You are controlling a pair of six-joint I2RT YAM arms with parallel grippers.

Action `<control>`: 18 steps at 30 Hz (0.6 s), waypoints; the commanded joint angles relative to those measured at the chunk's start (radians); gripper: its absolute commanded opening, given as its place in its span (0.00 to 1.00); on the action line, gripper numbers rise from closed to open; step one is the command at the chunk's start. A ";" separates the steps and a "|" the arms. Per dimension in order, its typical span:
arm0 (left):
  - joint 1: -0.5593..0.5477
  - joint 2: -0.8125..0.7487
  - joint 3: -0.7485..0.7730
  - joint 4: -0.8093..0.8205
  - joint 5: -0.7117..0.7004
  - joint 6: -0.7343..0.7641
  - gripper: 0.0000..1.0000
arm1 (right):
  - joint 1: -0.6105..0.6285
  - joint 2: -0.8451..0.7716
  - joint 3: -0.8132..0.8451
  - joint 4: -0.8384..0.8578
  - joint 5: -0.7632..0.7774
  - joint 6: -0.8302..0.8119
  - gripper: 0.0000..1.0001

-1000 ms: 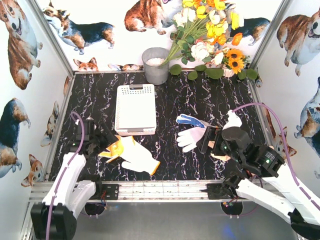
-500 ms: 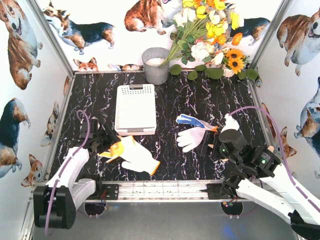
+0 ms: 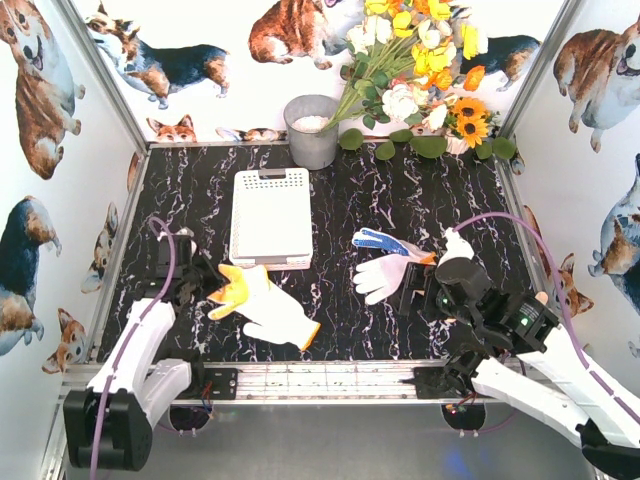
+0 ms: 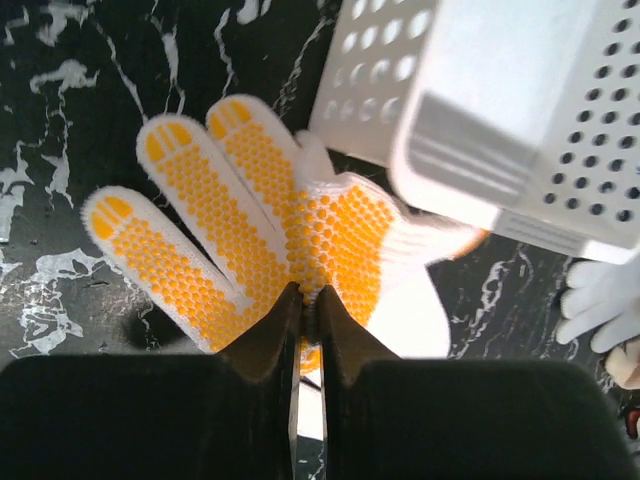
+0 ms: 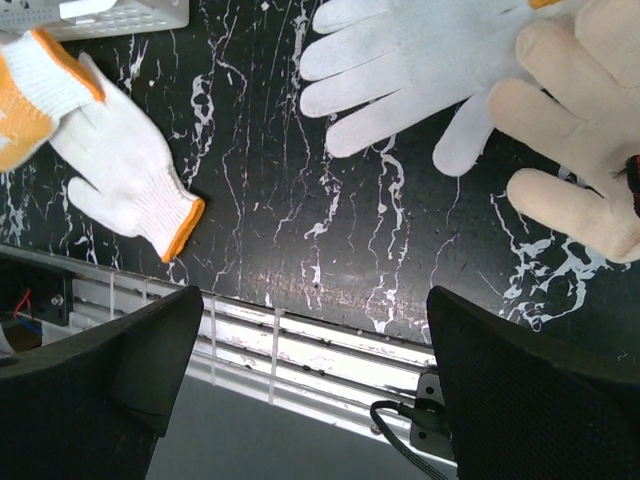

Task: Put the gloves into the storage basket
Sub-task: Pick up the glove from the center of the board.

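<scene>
Left tool has clamped orange-dotted glove; pinch plain in wrist view, hidden from above; right tool spread, empty

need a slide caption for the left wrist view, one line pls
Left gripper shut on an orange-dotted white knit glove, beside a corner of the white perforated storage basket.

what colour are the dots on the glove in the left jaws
Orange-yellow dots on a white knit glove; clearest in the left wrist view.
</scene>
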State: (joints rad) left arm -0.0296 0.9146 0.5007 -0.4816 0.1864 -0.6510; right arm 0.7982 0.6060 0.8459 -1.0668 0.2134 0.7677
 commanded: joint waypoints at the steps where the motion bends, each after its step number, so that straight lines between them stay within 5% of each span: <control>1: -0.005 -0.051 0.097 -0.076 0.000 0.039 0.00 | 0.006 0.019 0.024 0.058 -0.059 -0.018 1.00; 6: -0.005 -0.091 0.188 -0.174 0.065 0.090 0.00 | 0.006 0.057 0.011 0.150 -0.219 -0.058 1.00; 18: -0.075 -0.066 0.354 -0.280 0.576 0.296 0.00 | 0.016 0.123 -0.046 0.509 -0.557 -0.032 1.00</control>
State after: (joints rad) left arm -0.0654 0.8455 0.7982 -0.7410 0.5552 -0.4320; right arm 0.8047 0.7322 0.7937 -0.7403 -0.2298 0.7353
